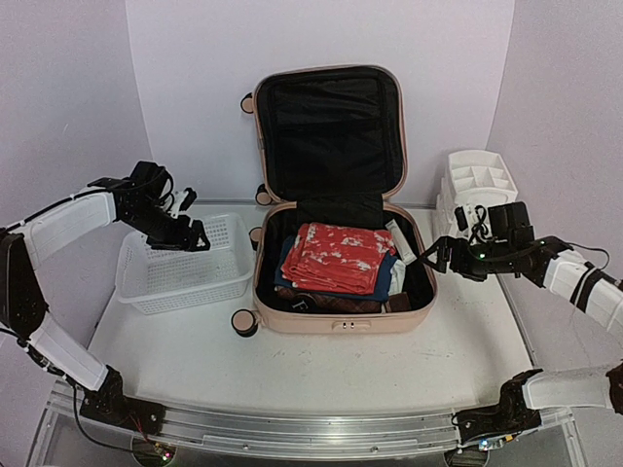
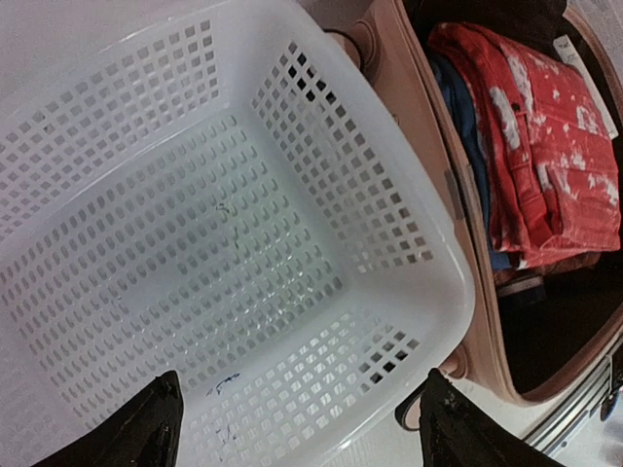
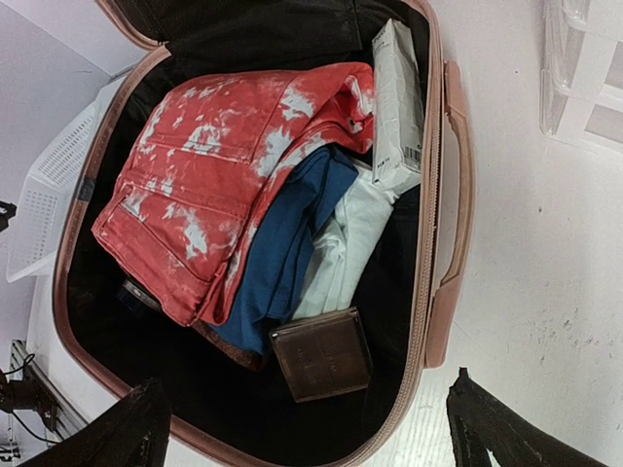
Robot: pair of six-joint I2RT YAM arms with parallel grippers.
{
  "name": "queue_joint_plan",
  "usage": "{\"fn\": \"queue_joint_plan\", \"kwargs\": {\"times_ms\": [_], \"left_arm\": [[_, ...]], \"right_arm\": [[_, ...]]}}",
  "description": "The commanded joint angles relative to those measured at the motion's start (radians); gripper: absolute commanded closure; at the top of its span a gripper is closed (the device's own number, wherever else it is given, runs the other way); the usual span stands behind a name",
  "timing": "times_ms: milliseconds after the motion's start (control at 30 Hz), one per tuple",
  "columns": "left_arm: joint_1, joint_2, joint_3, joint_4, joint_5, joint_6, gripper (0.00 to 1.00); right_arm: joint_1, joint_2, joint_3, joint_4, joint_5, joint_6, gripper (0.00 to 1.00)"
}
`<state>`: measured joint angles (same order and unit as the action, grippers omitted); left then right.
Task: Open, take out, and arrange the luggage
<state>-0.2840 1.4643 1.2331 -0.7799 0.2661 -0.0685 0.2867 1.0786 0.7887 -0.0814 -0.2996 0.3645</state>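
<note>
the luggage [image 1: 341, 319] lies open at the middle of the tabletop [image 1: 321, 365], its lid [image 1: 331, 131] standing upright at the far side and its tray packed. a folded red garment [image 1: 336, 258] lies on top, over a blue garment [image 3: 292, 233]. a white box [image 3: 394, 102] sits along the right wall and a small brown case [image 3: 321, 353] sits at the near edge.

right pincer [image 1: 428, 255]: open wide, holding nothing, hovering just beside the luggage's right rim and pointing in over the tray. in the wrist view the right pincer [image 3: 311, 428] looks straight at the contents.

left pincer [image 1: 195, 236]: fingers spread, holding nothing, poised above the white mesh basket [image 1: 180, 282], apart from the luggage's left wall.

finding: the right arm is the nearer one. the red garment lies to the left of its pincer and below it, with the long axis running across the tray from side to side. in the wrist view that axis sits diagonal to the line between the fingers, so a clean pinch on the fold likely needs some wrist rotation. a white drawer organizer [image 1: 477, 180] stands behind the right arm.
</note>
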Motion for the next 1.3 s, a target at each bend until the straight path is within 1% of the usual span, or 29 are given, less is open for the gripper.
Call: {"fn": "queue_joint_plan", "kwargs": {"times_ms": [0,67,100,167,267,333,500,633,700,833,967,1067,1167,1267], "left_arm": [[-0.048,0.089,0.122,0.074,-0.037,-0.170,0.17],[-0.059,0.146,0.171,0.074,-0.041,-0.272,0.22],[-0.061,0.174,0.193,0.075,-0.033,-0.355,0.23],[-0.080,0.232,0.244,0.078,-0.042,-0.432,0.21],[-0.132,0.319,0.327,0.079,-0.093,-0.474,0.18],[-0.142,0.370,0.376,0.076,-0.128,-0.509,0.16],[-0.142,0.478,0.445,0.075,-0.201,-0.576,0.16],[-0.142,0.548,0.486,0.075,-0.226,-0.593,0.19],[-0.142,0.579,0.508,0.075,-0.220,-0.581,0.22],[-0.142,0.628,0.541,0.076,-0.190,-0.532,0.38],[-0.142,0.623,0.538,0.075,-0.159,-0.474,0.52],[-0.144,0.606,0.519,0.076,-0.119,-0.433,0.62],[-0.149,0.557,0.460,0.076,-0.081,-0.435,0.64],[-0.176,0.497,0.392,0.078,-0.077,-0.435,0.65]], "right_arm": [[0.001,-0.044,-0.015,0.006,-0.006,0.005,0.02],[0.001,-0.050,-0.017,0.003,-0.002,0.005,0.02],[0.000,-0.054,-0.020,0.000,0.002,0.007,0.02],[0.001,-0.066,-0.027,0.000,0.012,0.012,0.02],[0.000,-0.072,-0.031,0.000,0.022,0.014,0.02],[0.002,-0.071,-0.031,0.000,0.021,0.013,0.02],[0.002,-0.083,-0.043,-0.001,0.010,0.018,0.02],[0.000,-0.100,-0.055,-0.003,0.007,0.021,0.02],[0.001,-0.099,-0.055,-0.002,-0.004,0.016,0.02],[0.002,-0.062,-0.029,-0.012,-0.031,0.021,0.02],[0.001,0.013,0.026,-0.038,-0.065,0.052,0.08],[0.003,0.047,0.052,-0.040,-0.085,0.071,0.10],[0.010,0.076,0.080,-0.041,-0.093,0.094,0.12],[0.033,0.118,0.114,-0.041,-0.106,0.126,0.14]]}}
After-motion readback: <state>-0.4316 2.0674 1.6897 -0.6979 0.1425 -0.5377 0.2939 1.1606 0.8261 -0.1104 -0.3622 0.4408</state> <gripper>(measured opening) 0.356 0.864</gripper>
